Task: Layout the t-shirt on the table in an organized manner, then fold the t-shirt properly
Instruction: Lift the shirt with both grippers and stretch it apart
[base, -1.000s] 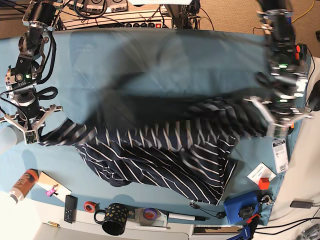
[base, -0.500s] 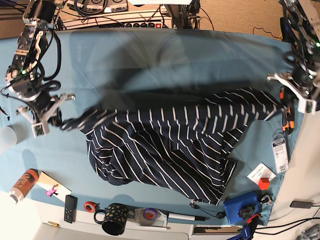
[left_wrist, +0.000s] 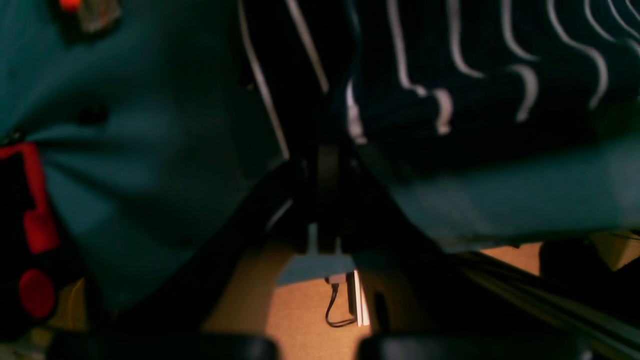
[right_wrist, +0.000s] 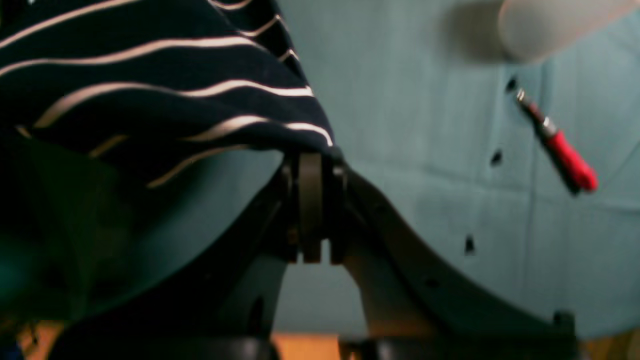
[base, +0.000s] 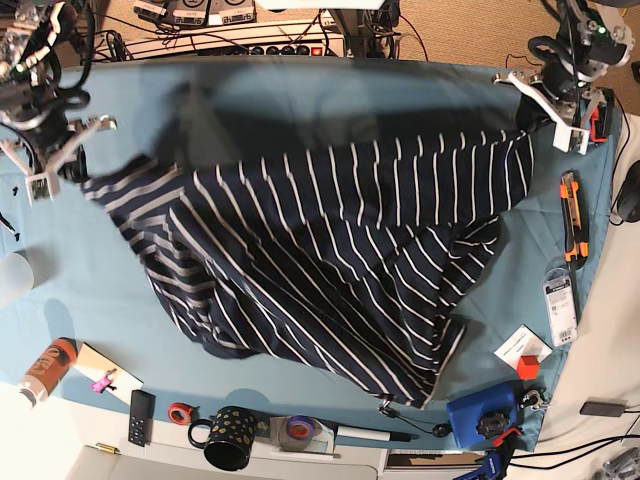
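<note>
The t-shirt (base: 330, 260) is spread across the middle of your table (base: 90, 300), stretched between both arms at its far corners, with its near hem sagging toward the front edge. Nearest you along that front edge you have a black spotted mug (base: 228, 438), a roll of tape (base: 180, 412), a remote (base: 140, 417) and an orange can (base: 45, 370); a blue box (base: 485, 418) sits at the near corner on the other side. Further in, on the side of the left arm, an orange utility knife (base: 571, 215) lies on the teal cloth just beside the shirt's edge. At the far side, your right tool (base: 45, 170) is clamped shut on one striped corner; the right wrist view shows its pads pressed together with fabric (right_wrist: 165, 110) draped off their tips, and a red-handled tool (right_wrist: 562, 150) lying on the cloth beyond. Your left tool (base: 545, 115) pinches the opposite far corner; the left wrist view is dark and blurred, but the jaws appear closed with striped cloth (left_wrist: 475, 85) bunched right at them. The shirt is lifted at both held corners and casts a shadow on the far part of the table.
</note>
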